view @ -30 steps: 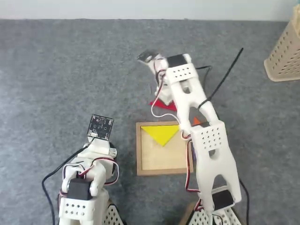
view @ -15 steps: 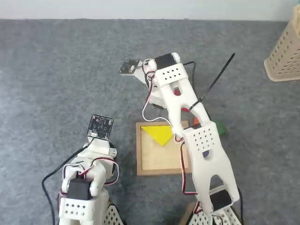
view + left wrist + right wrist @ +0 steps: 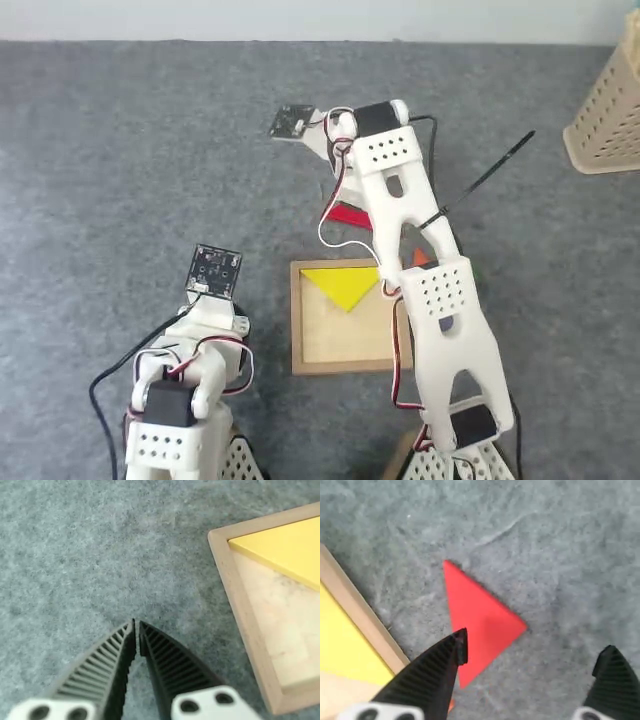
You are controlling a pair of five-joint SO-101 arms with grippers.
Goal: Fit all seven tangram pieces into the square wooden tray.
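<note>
One piece of seven is home. The yellow triangle [image 3: 346, 285] lies flat inside the tray [image 3: 297, 320], its long edge against the far wall, pointing in towards the middle. The rest of the tray floor is bare wood, so by my reckoning the job has barely begun: six pieces are left to fit.

The red triangle [image 3: 479, 622] looks to be next. It lies flat on the grey tabletop [image 3: 150, 150] just beyond the tray's far wall, apart from the wood. The right pincer [image 3: 535, 641] hangs over it, jaws spread wide and grasping nothing. One finger is above the triangle's near edge, the other well out over bare tabletop. Whether either fingertip touches the piece, I cannot tell.

A bit of an orange piece [image 3: 420, 258] shows at the tray's far right corner, outside the tray and mostly hidden under the right arm. The other four pieces I cannot place; that arm covers the ground to the right of the tray, where they may lie.

The left pincer [image 3: 136, 627] is clenched on nothing, jaws pressed together, over bare tabletop just beside the tray's left wall.

What remains, as I judge it, is to grip the red triangle and seat it — likely against the yellow one — then bring in the orange piece and the other four.
</note>
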